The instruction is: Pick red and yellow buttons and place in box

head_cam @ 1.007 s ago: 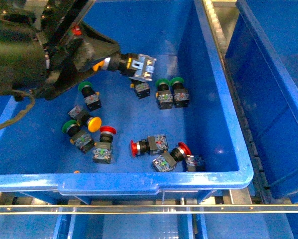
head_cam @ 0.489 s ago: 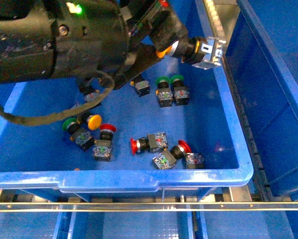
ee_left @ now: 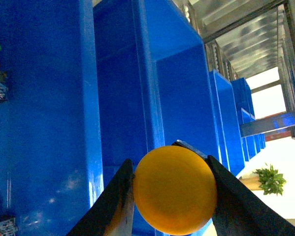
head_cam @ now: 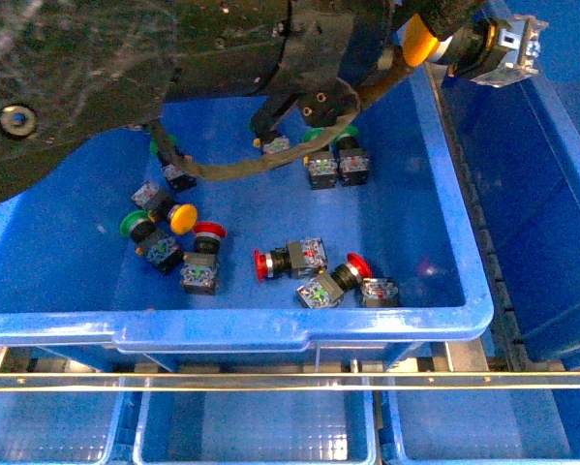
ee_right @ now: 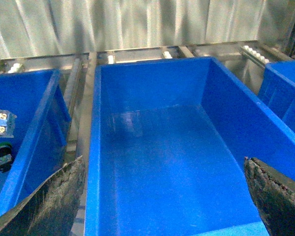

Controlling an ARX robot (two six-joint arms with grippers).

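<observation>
Metal roller rack [ee_right: 137,52], box [head_cam: 561,194] and second blue tote [head_cam: 270,327] resting side by side on it

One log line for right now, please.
left claw: shut on yellow button, held over box rim | right claw: open, above box | visible in source tote: three red buttons, one loose yellow button

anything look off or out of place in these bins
Nothing stands out as damaged or spilled. The red, yellow and green capped push-buttons lie jumbled on their sides in the large blue plastic tote, and the left tool grips one yellow-capped button in the air.
</observation>
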